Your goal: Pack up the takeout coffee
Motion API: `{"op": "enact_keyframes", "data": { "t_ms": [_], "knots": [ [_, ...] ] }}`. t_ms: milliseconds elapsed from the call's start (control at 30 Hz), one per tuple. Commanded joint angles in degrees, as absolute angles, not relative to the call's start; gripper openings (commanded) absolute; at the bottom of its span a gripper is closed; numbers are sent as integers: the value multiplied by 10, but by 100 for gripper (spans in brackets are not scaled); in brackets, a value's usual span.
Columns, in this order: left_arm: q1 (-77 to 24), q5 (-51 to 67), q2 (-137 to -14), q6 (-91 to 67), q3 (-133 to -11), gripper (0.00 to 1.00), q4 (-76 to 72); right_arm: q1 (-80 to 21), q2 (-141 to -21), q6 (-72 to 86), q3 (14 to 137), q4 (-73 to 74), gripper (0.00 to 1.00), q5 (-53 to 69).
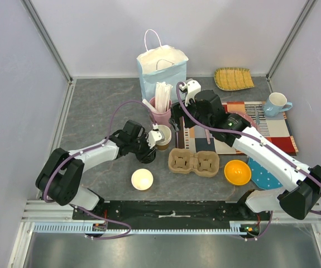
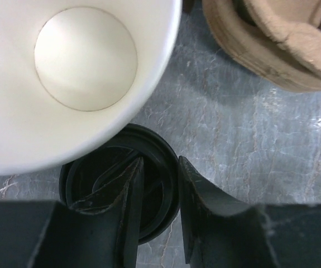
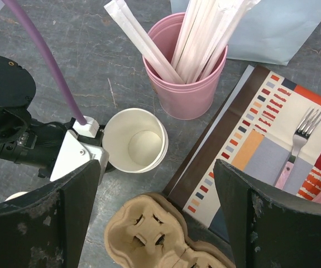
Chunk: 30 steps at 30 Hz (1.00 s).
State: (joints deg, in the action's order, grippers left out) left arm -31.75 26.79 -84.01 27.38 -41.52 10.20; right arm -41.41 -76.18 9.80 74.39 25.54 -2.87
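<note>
No lidded takeout coffee shows in any view. An open brown paper cup (image 1: 163, 135) (image 2: 82, 56) (image 3: 135, 139), cream-white inside, stands upright mid-table. A loose black lid (image 2: 104, 173) lies flat on the table right beside it. My left gripper (image 2: 160, 162) (image 1: 152, 142) straddles the lid's rim with one finger over the lid's inside and the other just outside. Its jaws stand partly open, with a gap showing at the rim. My right gripper (image 3: 157, 167) (image 1: 177, 120) hovers wide open and empty above the cup and the pulp cup carrier (image 3: 149, 234) (image 1: 193, 162).
A pink cup of wrapped straws (image 3: 185, 84) (image 1: 160, 111) stands behind the paper cup, with a pale blue paper bag (image 1: 161, 70) behind that. A patterned placemat (image 1: 260, 131) carrying a fork (image 3: 300, 139) lies to the right. Around these sit an orange bowl (image 1: 237, 172), a pale bowl (image 1: 142, 179), a mug (image 1: 276, 104) and a bamboo tray (image 1: 234, 78).
</note>
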Motion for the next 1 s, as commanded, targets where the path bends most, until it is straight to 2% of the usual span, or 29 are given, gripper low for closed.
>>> {"op": "enact_keyframes", "data": {
  "t_ms": [0, 133, 300, 967],
  "knots": [
    [-321, 235, -845, 286, -422, 36, 72, -415, -762, 98, 748, 250, 91, -32],
    [-321, 244, -844, 285, -425, 26, 77, -415, -770, 95, 756, 250, 91, -28],
    [-320, 244, -833, 275, -432, 2, 105, -415, -773, 91, 759, 250, 91, -25],
    [-306, 232, -751, 265, -489, 2, 241, -415, -780, 91, 764, 250, 91, -18]
  ]
}}
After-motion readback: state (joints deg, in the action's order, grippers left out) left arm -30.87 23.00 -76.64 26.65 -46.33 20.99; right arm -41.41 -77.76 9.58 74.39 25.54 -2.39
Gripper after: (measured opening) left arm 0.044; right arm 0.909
